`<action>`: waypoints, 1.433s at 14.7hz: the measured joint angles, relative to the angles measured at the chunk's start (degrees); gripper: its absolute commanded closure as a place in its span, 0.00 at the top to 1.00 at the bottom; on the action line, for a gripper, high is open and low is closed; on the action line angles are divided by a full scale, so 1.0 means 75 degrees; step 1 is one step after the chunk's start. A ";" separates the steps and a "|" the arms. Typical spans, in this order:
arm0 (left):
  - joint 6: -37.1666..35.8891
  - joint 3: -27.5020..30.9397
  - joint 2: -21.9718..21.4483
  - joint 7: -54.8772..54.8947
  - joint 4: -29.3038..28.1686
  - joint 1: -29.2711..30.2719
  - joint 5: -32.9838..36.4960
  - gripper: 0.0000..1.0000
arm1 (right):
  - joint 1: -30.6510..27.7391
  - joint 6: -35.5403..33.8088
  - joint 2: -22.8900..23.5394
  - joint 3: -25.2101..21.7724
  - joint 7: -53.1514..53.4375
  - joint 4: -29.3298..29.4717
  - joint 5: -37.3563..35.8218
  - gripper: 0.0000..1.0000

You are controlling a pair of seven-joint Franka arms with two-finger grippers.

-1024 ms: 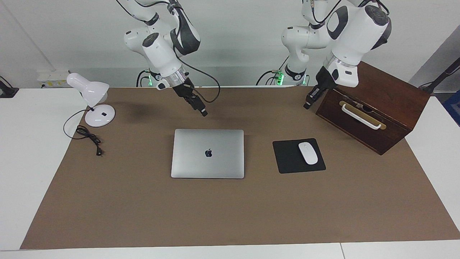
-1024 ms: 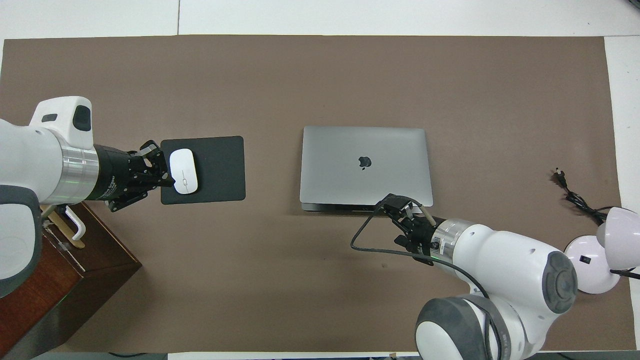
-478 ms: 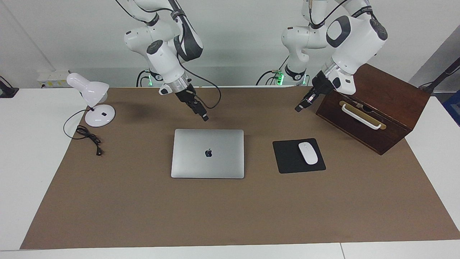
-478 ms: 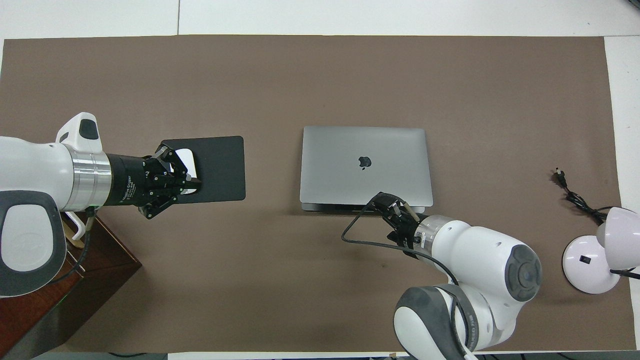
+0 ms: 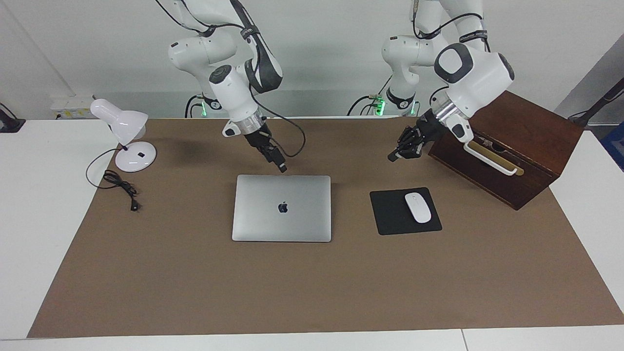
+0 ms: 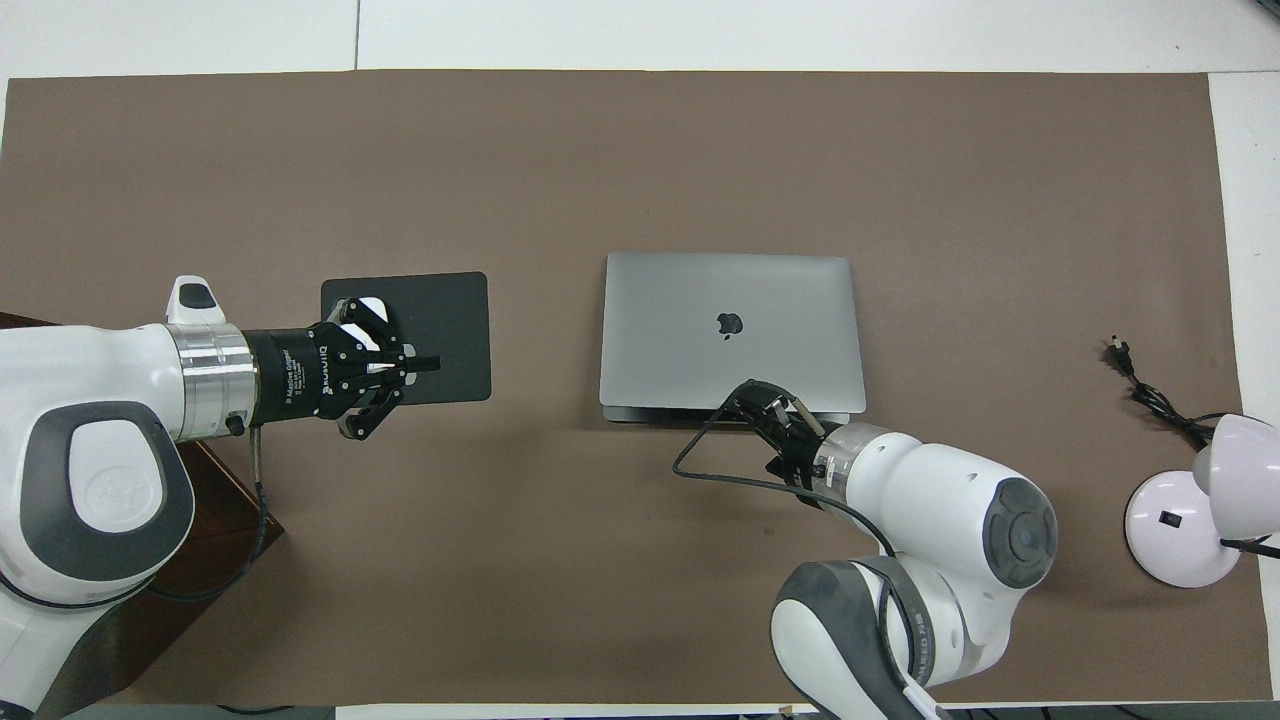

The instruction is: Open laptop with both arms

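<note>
The silver-grey laptop [image 5: 282, 214] lies shut and flat in the middle of the brown mat, its lid with the dark apple logo facing up; it also shows in the overhead view [image 6: 730, 290]. My right gripper [image 5: 281, 167] is open and empty, tilted down, just above the laptop's edge nearer to the robots; it also shows in the overhead view [image 6: 748, 398]. My left gripper [image 5: 396, 156] is shut and empty, up in the air over the mouse pad. In the overhead view the left gripper [image 6: 425, 363] covers most of the mouse.
A black mouse pad [image 5: 390, 212] with a white mouse [image 5: 418, 207] lies beside the laptop toward the left arm's end. A dark wooden box [image 5: 516, 141] with a white handle stands nearer to the robots there. A white desk lamp [image 5: 127, 134] and its cable [image 5: 119, 185] are at the right arm's end.
The right gripper has come down toward the laptop's edge nearer to the robots. The left gripper has moved away from the wooden box, lower and toward the table's middle.
</note>
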 measured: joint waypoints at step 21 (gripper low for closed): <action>0.3999 -0.0080 0.0978 -0.1610 -0.0806 -0.2072 -0.4286 0.00 | -0.0126 0.0126 0.0593 -0.0073 -0.0376 0.0594 0.0000 1.00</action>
